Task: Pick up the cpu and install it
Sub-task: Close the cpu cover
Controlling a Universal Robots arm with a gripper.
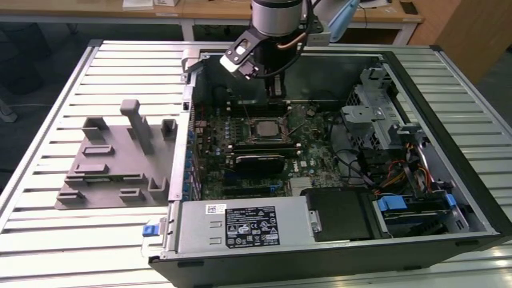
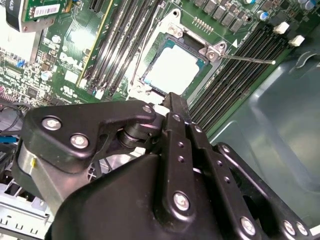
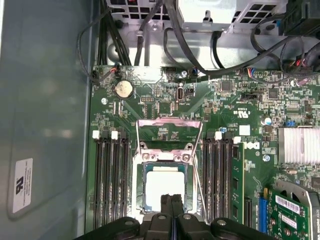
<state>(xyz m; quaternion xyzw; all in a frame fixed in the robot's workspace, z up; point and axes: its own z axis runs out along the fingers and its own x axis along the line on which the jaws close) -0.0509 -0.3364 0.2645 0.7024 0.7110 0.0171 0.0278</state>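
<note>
the tool is hung inside the open computer case, which is laid on its side on the slatted bench; in the exterior view the tool is placed at 12 o'clock of the cpu, just above the motherboard

in both wrist views the tool's fingers are seen pressed together with nothing pinched between them, their tips poised close over one edge of the cpu; whether they touch it cannot be told

the cpu is seated flat in its socket on the motherboard, pale metal top up, between two banks of black memory slots

the socket's metal retention frame is seen swung back off the chip, and its thin wire lever is stood free

in the exterior view a grey holder fixture is set on the bench at 9 o'clock of the case, and the power supply is mounted at 6 o'clock of the cpu
</note>
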